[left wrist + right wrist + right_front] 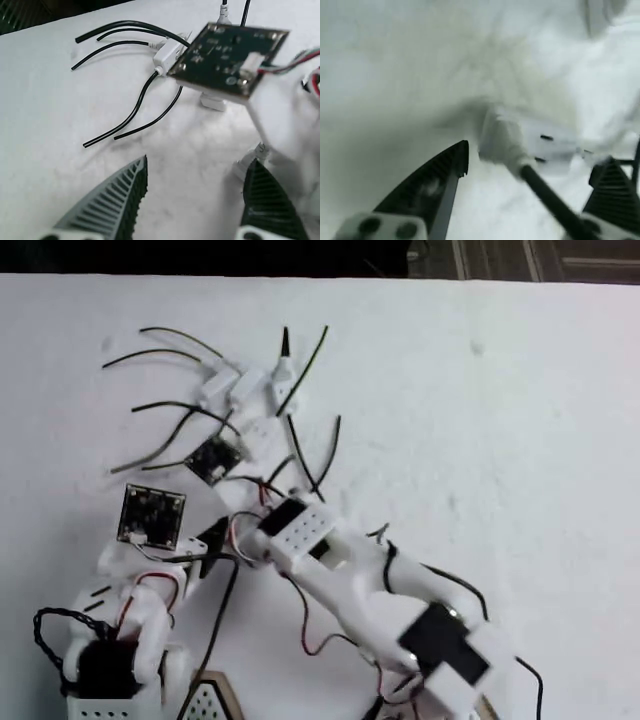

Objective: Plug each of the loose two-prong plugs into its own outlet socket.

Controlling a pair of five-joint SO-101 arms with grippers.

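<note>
White socket blocks and plugs (232, 388) with black wires lie at the table's back left. My right gripper (530, 167) stands open around a white plug (502, 137) whose black cable (555, 205) runs back between the fingers. The plug sits against a white socket block (555, 145) with two dark slots. In the high view this gripper (257, 432) is among the white pieces. My left gripper (195, 192) is open with nothing between its fingers, low over the table. It hangs just short of the right arm's camera board (227, 57). A white plug (167, 52) lies behind it.
Loose black wires (130, 107) fan out over the white table (500, 410) at the back left. The right arm (360, 580) lies diagonally across the front middle, with red and black leads around it. The right half of the table is bare.
</note>
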